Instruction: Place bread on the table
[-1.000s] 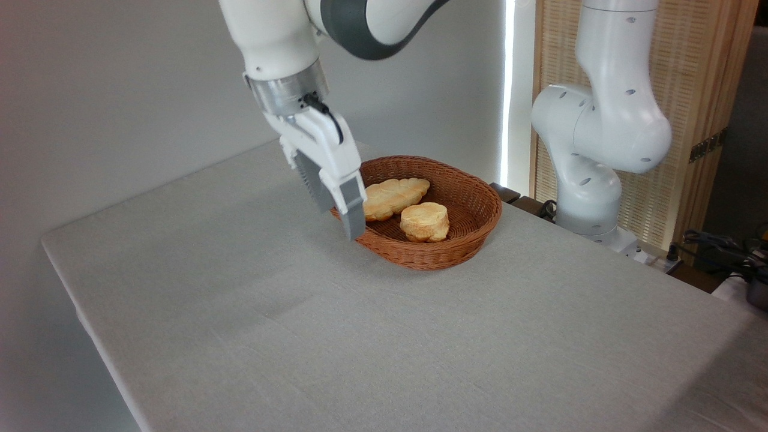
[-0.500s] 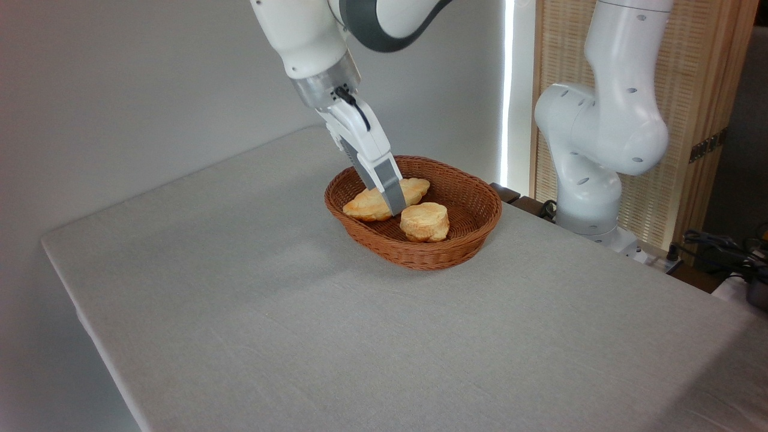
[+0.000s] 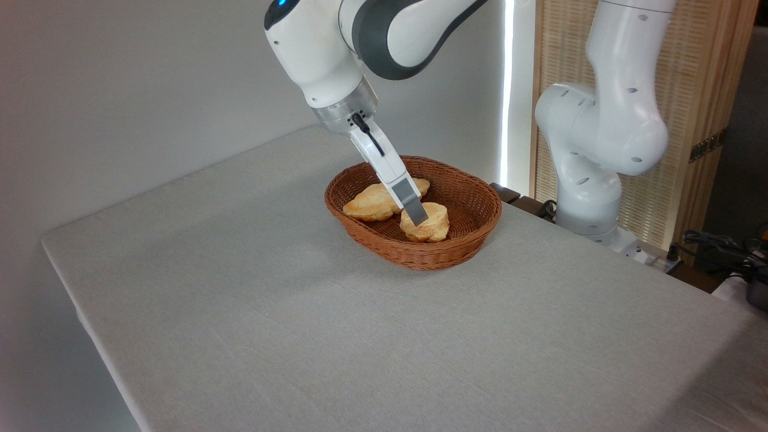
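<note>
The bread (image 3: 436, 225), a small round golden bun, lies in the brown wicker basket (image 3: 474, 240) on the table (image 3: 288, 318). My gripper (image 3: 421, 219) slants down into the basket from the upper left, and its tip is at the bun's top left edge. I see it side-on: the near grey finger (image 3: 410, 201) covers the far one, and nothing is held. I cannot tell whether the tip touches the bun.
A longer braided loaf (image 3: 367, 206) lies in the basket just left of the bun, partly behind my fingers. The arm's white base (image 3: 594, 150) stands at the table's far right edge, with cables (image 3: 720, 246) beyond it.
My gripper swung right from outside the basket's left rim, crossed the loaf, and came down onto the bun. Its fingers stood apart a second ago. The bun and loaf have not moved.
</note>
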{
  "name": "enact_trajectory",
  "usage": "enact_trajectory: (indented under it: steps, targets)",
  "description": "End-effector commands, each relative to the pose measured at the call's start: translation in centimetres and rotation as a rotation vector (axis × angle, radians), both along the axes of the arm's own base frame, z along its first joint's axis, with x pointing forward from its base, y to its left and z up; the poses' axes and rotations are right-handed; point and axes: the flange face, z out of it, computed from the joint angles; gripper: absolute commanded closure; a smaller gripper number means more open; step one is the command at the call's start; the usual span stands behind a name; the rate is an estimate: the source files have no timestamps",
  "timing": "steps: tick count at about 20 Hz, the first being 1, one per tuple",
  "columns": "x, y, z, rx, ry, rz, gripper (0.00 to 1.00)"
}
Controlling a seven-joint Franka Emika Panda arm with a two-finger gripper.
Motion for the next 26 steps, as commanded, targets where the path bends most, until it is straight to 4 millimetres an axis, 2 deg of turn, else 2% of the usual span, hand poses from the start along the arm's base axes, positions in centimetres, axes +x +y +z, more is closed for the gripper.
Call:
enact_trajectory:
  steps: [1, 10, 14, 16, 17, 19, 26]
  targets:
    - [-0.6, 0.7, -0.7, -0.011, 0.026, -0.021, 0.0]
    - [0.2, 0.1, -4.3, 0.008, 0.098, -0.026, 0.0]
    - [-0.1, -0.9, -4.4, 0.015, 0.098, -0.052, 0.0]
    - [0.0, -0.6, -4.4, 0.033, 0.092, -0.063, 0.17]
    - [0.0, -0.7, -4.4, 0.031, 0.092, -0.07, 0.33]
    - [0.0, -0.6, -4.4, 0.023, 0.092, -0.084, 0.52]
    - [0.1, -0.6, -4.0, 0.021, 0.085, -0.083, 0.52]
